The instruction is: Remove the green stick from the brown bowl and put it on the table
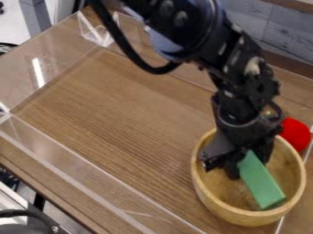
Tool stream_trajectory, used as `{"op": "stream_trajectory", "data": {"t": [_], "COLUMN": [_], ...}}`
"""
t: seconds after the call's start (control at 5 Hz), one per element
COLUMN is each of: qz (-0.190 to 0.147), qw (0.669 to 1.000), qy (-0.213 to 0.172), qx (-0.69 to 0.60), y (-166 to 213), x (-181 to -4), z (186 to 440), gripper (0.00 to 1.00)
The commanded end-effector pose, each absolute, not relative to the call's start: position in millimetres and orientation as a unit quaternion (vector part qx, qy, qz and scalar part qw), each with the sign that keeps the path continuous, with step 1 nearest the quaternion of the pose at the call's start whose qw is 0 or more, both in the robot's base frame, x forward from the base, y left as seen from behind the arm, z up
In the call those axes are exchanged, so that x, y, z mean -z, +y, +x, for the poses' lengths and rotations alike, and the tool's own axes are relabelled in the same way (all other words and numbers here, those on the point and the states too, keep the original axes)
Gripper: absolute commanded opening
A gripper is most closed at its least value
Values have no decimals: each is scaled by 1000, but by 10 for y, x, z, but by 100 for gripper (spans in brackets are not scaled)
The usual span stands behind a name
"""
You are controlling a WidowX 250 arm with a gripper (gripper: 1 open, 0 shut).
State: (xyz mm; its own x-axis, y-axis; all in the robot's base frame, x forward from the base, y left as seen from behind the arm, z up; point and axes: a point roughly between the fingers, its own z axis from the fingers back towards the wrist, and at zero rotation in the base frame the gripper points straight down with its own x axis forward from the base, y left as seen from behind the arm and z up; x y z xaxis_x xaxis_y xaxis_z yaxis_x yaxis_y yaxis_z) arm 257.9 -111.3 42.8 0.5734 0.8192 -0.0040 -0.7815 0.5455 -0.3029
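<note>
The brown bowl (pixel 210 194) stands at the table's (pixel 110 110) near right corner. Inside it lies the green stick (pixel 262 181), tilted, with its lower end toward the bowl's right rim. My black gripper (pixel 241 157) reaches steeply down into the bowl. Its fingers are shut on the stick's upper end, one on each side. The stick's lower end looks to rest on the bowl's inner wall.
A red toy (pixel 296 133) lies just behind the bowl at the right edge. Low clear acrylic walls (pixel 49 155) border the tabletop at the left and front. The arm's black body (pixel 196 37) stretches from the top of the view down to the bowl.
</note>
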Motion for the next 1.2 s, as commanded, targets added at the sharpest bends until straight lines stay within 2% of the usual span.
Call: {"op": "stream_trajectory", "data": {"t": [0.0,0.6,1.0], "qz": [-158,-191,-194], "qw": [868,867,870], "qy": [-86,-81,-77], "qx": [-462,-452,-447], "y": [-1005,-795,-890], "x": [-649,-929,-957], "z": [2658,2461,2409], "gripper": [0,0,0]}}
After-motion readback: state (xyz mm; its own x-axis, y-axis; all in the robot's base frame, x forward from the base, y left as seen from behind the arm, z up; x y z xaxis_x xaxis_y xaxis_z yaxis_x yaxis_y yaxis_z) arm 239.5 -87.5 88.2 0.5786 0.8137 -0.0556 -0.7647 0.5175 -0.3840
